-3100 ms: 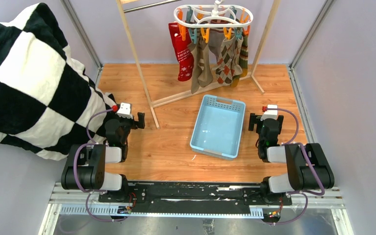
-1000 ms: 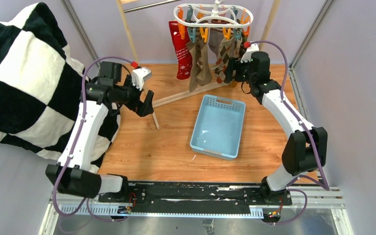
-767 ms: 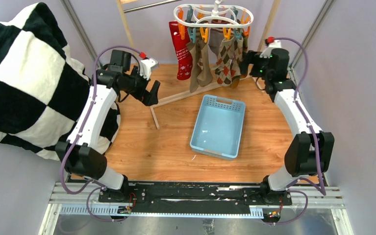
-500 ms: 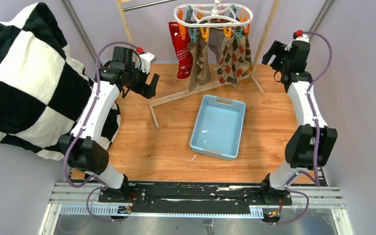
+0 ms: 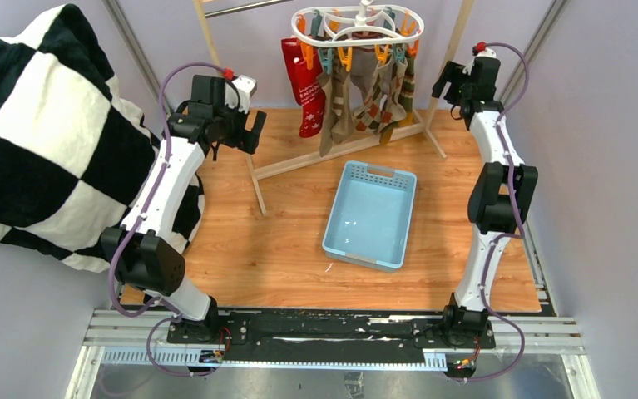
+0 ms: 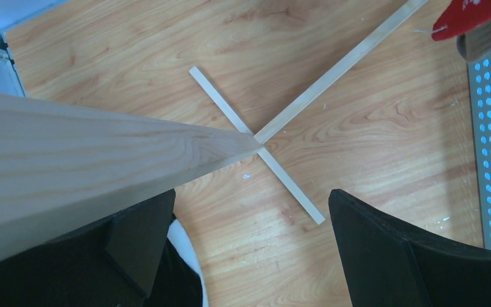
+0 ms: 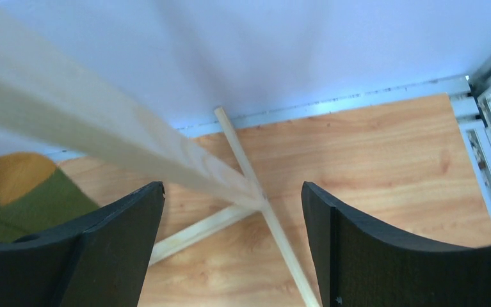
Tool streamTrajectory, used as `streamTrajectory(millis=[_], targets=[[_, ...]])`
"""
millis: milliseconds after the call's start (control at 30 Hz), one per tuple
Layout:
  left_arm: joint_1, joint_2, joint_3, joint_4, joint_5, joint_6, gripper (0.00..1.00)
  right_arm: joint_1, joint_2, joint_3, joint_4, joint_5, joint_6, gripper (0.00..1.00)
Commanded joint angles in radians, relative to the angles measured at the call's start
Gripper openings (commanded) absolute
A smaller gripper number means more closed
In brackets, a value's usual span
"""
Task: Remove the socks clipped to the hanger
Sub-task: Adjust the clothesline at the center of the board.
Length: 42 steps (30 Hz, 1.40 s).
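Bright, even light, probably from overhead; shadows on the wood floor (image 5: 282, 241) are soft and faint. Tiny glare spot in the blue bin (image 5: 350, 223). Both wrist cams have a rack post (image 6: 70, 160) way too close, so it's a blurry smear. Same goes for the sock (image 7: 25, 192). Floor behind is sharp.

left tool (image 5: 247, 133) held high, jaws spread wide, right tool (image 5: 447, 83) high, jaws spread
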Motion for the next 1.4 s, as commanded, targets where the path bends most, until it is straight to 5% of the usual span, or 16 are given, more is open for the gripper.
streamTrajectory(millis=[0,100,300,467,767,1133,1167,1300,1367], targets=[[0.000,0.023,0.000,0.034,-0.050,-0.041,1.00,-0.002,0.082,0.127,0.071,-0.046,-0.027,0.84],[0.000,0.031,0.005,0.034,-0.062,-0.044,1.00,0.002,0.131,0.168,0.140,-0.081,0.001,0.75],[0.000,0.081,0.038,0.035,-0.108,-0.049,1.00,0.013,0.052,0.028,0.247,-0.052,0.010,0.11],[0.000,0.124,0.089,0.036,-0.124,-0.054,1.00,0.013,-0.102,-0.222,0.379,-0.001,0.005,0.00],[0.000,0.079,0.034,0.038,-0.108,-0.049,1.00,0.036,-0.285,-0.427,0.424,0.042,-0.112,0.00],[0.000,-0.070,-0.103,0.047,-0.026,-0.049,1.00,0.036,-0.381,-0.491,0.352,0.032,-0.195,0.00],[0.000,-0.084,-0.116,0.048,-0.016,-0.051,1.00,0.036,-0.381,-0.491,0.346,0.032,-0.196,0.03],[0.000,-0.142,-0.172,0.043,0.038,-0.067,1.00,0.036,-0.376,-0.456,0.286,0.021,-0.158,0.49],[0.000,-0.166,-0.197,0.027,0.074,-0.069,1.00,0.036,-0.399,-0.459,0.262,0.025,-0.123,0.63]])
